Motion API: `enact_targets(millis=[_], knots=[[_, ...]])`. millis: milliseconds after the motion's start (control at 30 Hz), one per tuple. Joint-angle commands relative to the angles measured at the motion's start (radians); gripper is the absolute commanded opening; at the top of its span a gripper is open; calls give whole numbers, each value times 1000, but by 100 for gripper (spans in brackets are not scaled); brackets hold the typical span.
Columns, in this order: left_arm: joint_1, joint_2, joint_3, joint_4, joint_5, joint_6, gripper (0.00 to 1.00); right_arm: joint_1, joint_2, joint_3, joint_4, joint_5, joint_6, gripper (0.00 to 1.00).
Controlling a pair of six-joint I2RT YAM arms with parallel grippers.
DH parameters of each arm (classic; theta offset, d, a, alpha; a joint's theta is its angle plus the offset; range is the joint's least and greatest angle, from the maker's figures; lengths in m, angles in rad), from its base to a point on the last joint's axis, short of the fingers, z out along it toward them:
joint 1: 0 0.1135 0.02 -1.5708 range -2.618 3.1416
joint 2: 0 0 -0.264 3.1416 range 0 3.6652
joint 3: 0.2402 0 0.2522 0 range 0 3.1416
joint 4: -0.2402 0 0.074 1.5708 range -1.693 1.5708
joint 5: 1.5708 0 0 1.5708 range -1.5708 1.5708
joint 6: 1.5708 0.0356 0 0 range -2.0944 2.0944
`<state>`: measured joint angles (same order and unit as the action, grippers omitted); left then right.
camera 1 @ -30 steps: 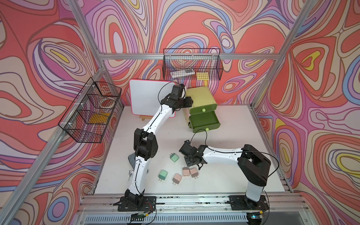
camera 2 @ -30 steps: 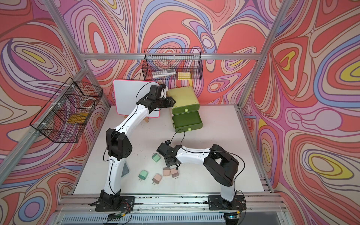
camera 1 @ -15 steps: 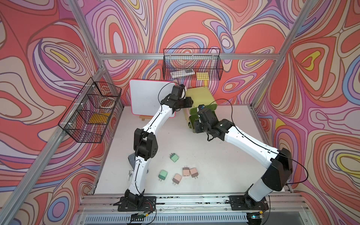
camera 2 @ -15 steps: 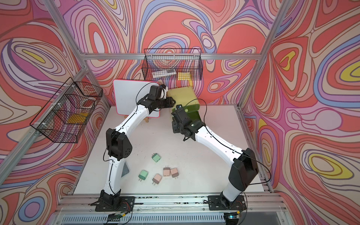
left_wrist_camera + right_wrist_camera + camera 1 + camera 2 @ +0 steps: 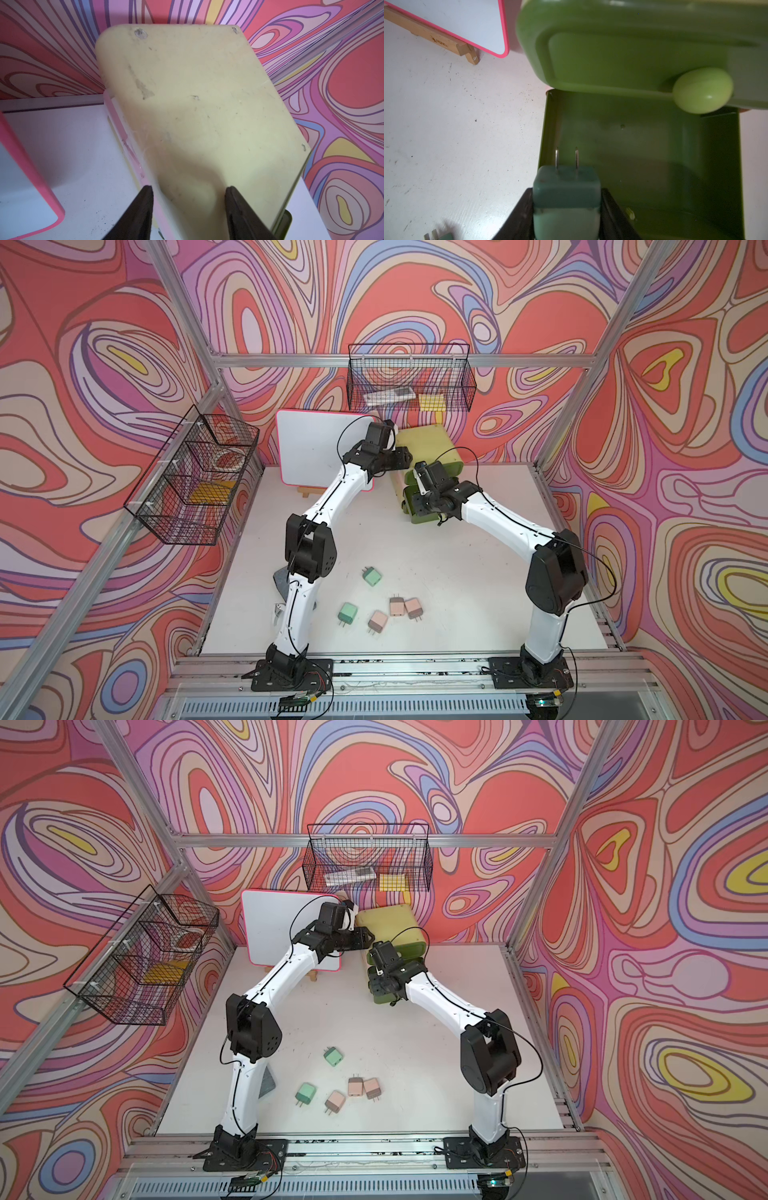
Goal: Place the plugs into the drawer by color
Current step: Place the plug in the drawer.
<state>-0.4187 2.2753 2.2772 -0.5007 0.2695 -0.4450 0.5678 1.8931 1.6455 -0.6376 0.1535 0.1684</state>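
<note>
The pale chest (image 5: 424, 441) at the back of the table (image 5: 478, 572) looks light enough to skid, so we take the left gripper (image 5: 188, 193) to be steadying it. Its fingers (image 5: 141, 207) straddle the top's corner, though we cannot tell whether they clamp. Over the edge of its pulled-out drawer (image 5: 654, 166) the right gripper (image 5: 566, 194) is closed on a mint green plug (image 5: 566, 182) by its flat sides, prongs clear — a light, stiff, smooth block, we judge, apt to slip if pinched on its rounded corners.
</note>
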Motion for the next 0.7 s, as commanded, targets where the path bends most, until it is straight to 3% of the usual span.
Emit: enact_targets(millis=[0, 667], knots=[[0, -33, -12, -44, 6, 10, 55, -10, 17, 32, 27, -12, -12, 45], [-6, -34, -11, -44, 5, 13, 55, -27, 110, 88, -6, -25, 30, 51]])
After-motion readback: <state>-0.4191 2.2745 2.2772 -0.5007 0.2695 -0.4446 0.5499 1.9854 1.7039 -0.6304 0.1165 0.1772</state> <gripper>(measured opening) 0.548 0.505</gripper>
